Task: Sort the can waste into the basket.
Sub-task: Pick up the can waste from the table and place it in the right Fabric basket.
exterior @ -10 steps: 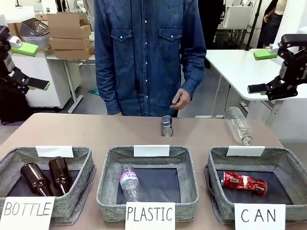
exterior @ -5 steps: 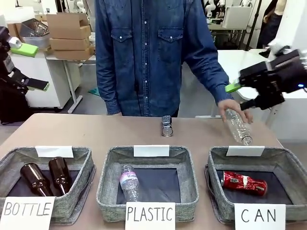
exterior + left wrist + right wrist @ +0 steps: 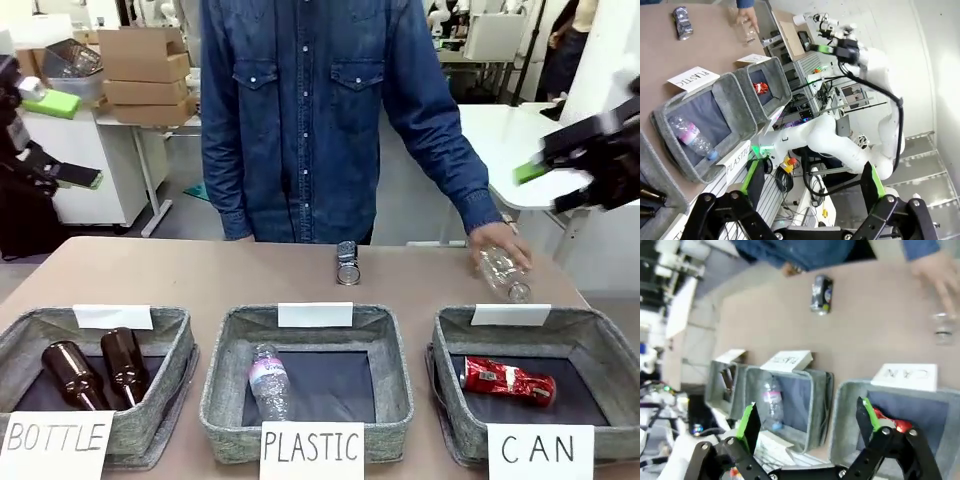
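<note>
Okay, status from my end. Left pincer point(image 3: 811, 176) is spread wide with nothing between the fingers. I see it parked off the left side of the table point(image 3: 200, 270), above table height. Right pincer point(image 3: 807, 421) is spread wide too and empty, up high past the table's far right corner. It's smeared in the front view, so I can't read its exact pose there.

Red can point(image 3: 510, 381), dented, lies on its side inside the CAN basket point(image 3: 462, 440), at the right end of the row along the near edge. Dark can point(image 3: 347, 264) lies on the table at the far middle with its silver end toward me. It is just in front of the person point(image 3: 310, 120) and well apart from the CAN basket. Neither pincer is near it.

The person's hand point(image 3: 497, 243) rests on a clear bottle point(image 3: 508, 278) lying on the table at the far right, just behind the CAN basket.

PLASTIC basket point(image 3: 222, 400) in the middle holds one clear plastic bottle with a pink label point(image 3: 270, 385). BOTTLE basket point(image 3: 170, 400) on the left holds two brown bottles point(image 3: 75, 375) side by side.
</note>
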Tool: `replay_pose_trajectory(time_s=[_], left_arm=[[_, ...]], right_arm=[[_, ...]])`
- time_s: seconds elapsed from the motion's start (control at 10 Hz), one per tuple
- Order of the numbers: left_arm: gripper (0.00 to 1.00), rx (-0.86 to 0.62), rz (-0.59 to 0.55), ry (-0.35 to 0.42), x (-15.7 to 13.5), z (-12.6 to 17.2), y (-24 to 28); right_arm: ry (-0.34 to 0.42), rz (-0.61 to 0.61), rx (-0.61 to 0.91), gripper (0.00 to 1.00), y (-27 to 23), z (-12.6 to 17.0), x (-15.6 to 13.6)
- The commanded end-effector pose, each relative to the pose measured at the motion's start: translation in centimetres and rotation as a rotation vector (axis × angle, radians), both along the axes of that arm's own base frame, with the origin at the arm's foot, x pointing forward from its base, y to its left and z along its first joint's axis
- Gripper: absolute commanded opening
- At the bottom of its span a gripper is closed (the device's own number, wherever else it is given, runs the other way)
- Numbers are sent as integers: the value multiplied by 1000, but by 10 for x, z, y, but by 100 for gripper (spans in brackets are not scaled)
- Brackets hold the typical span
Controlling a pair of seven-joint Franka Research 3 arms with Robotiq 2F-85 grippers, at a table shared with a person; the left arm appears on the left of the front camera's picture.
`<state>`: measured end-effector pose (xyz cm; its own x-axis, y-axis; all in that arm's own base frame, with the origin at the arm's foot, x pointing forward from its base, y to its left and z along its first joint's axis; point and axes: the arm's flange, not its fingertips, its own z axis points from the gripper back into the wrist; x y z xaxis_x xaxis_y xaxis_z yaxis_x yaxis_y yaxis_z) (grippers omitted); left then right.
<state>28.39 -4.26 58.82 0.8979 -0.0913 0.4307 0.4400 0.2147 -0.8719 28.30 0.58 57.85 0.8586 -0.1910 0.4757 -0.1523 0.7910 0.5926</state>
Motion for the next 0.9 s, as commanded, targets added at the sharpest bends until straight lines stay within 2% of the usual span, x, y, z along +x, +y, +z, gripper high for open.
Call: replay_pose_trajectory(time_s=[0.0, 0.3, 0.8], left_arm=[[100, -23, -8, -20, 2, 1, -1], [100, -23, -8, -20, 2, 1, -1], [100, -23, -8, -20, 2, 1, -1]], right_arm=[[-30, -104, -83, 100, -15, 11, -74], [-24, -71, -84, 100, -19, -2, -73], [-2, -83, -99, 100, -25, -10, -73]])
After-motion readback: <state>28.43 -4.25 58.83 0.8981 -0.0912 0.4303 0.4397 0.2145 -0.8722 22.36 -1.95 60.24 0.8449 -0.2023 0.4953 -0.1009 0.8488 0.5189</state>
